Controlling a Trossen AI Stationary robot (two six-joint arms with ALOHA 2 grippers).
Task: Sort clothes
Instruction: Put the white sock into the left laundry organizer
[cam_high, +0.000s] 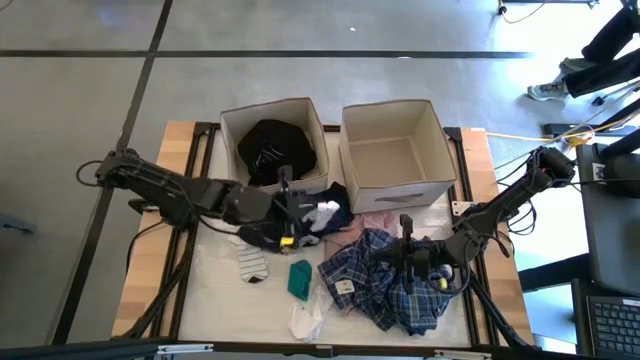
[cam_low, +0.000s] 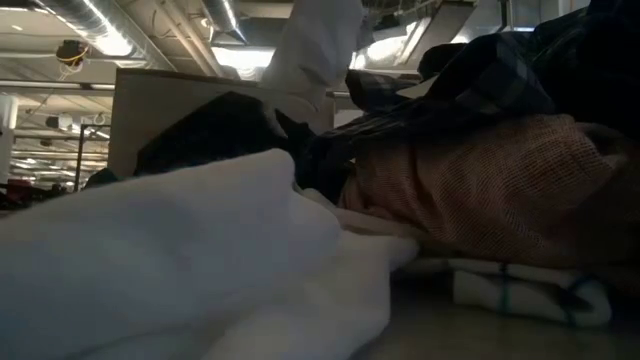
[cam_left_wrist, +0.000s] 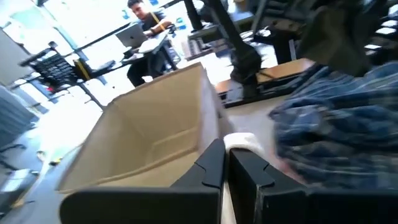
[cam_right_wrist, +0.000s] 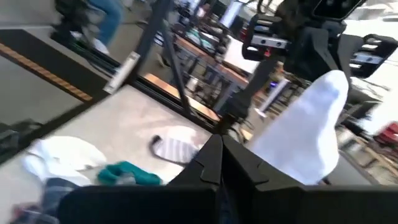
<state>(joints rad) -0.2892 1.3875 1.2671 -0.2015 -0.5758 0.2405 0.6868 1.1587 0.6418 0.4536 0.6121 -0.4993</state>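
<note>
My left gripper (cam_high: 305, 210) is shut on a white sock (cam_right_wrist: 308, 127) above the middle of the clothes pile, in front of the two beige boxes. My right gripper (cam_high: 395, 262) is shut and over the blue-plaid garment (cam_high: 385, 280). A dusty-pink piece (cam_high: 385, 218) and a navy piece (cam_high: 262, 235) lie on the table. So do a striped sock (cam_high: 252, 265), a teal item (cam_high: 299, 278) and a white piece (cam_high: 305, 320). A black garment (cam_high: 275, 150) lies inside the left box (cam_high: 232, 120). My left gripper pinches the white sock by its upper end (cam_left_wrist: 244, 142) between its two fingers. The sock hangs down below the fingers (cam_right_wrist: 292, 149); whether its lower end is clear of the pile I cannot tell. My right gripper: I cannot tell whether it touches the plaid garment.
The right box (cam_high: 440, 130) stands open behind the pile, with nothing in it. The two boxes stand side by side at the table's far edge. A person sits at a desk beyond the table (cam_left_wrist: 146, 18).
</note>
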